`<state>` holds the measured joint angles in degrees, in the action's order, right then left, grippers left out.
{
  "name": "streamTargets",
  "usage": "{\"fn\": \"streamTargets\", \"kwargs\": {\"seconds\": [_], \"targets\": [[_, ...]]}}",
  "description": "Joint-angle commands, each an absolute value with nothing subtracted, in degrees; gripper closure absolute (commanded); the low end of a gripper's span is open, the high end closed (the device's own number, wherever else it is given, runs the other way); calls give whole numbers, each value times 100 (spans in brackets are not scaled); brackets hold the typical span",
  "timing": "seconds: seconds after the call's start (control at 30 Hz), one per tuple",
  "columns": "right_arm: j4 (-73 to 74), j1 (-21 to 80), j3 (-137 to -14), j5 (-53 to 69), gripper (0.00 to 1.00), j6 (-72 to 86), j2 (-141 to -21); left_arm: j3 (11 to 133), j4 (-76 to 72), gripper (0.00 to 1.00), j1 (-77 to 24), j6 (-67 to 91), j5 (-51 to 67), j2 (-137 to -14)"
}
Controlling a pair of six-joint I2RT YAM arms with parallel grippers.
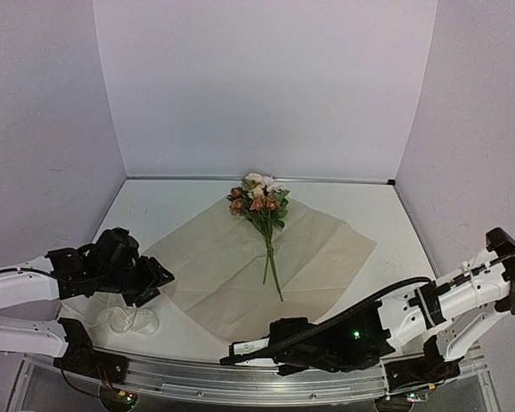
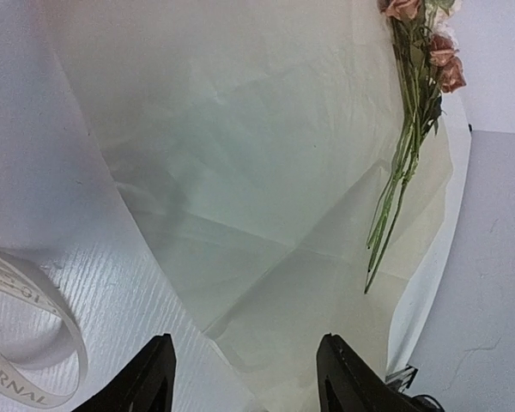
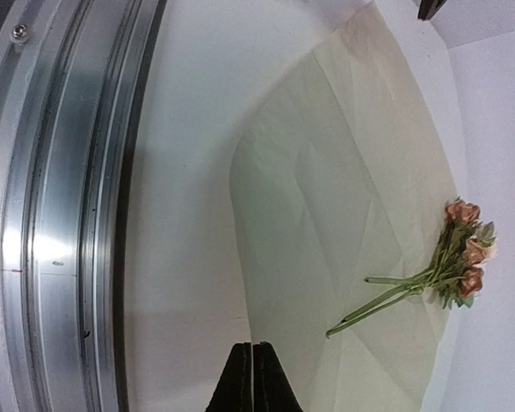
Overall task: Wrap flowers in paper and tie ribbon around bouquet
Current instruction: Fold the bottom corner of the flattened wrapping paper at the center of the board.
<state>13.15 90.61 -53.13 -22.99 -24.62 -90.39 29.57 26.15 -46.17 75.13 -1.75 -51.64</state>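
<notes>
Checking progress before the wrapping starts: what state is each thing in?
flowers: lying loose on the paper, unwrapped
paper: spread flat, creased
ribbon: lying in loose loops, untied
left tool: open, holding nothing
right tool: shut, empty

Cream ribbon point(image 2: 21, 390) — dark print reading "TERNAL", other lettering too small to read

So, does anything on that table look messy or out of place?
Nothing looks spilled or broken. The paper lies cornerwise and creased, and the flowers rest on it with their heads at its far corner. The ribbon sits in a loose coil off the paper, at the near left.
</notes>
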Motion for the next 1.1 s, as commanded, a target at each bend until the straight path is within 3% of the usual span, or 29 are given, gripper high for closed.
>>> {"fn": "streamTargets", "kwargs": {"seconds": [0.0, 0.2, 0.5, 0.6, 1.07], "targets": [[2517, 8481, -5972, -1417, 100, -1840, -8883, 3751, 2962, 44, -4605, 6260, -404, -5281], [3466, 7905, -6980, -609, 100, -1803, -9168, 4524, 2378, 56, -4531, 5016, -189, -6058], [3788, 7884, -7357, -229, 100, -1550, -9384, 5127, 90, 70, -3960, 4030, 2740, -8338], [3850, 7884, -7332, -175, 100, -1460, -9380, 5275, -275, 76, -3966, 4042, 3226, -8987], [4046, 7884, -7647, 456, 100, -1304, -9516, 5976, 281, 80, -4199, 3193, 4225, -10653]]}}
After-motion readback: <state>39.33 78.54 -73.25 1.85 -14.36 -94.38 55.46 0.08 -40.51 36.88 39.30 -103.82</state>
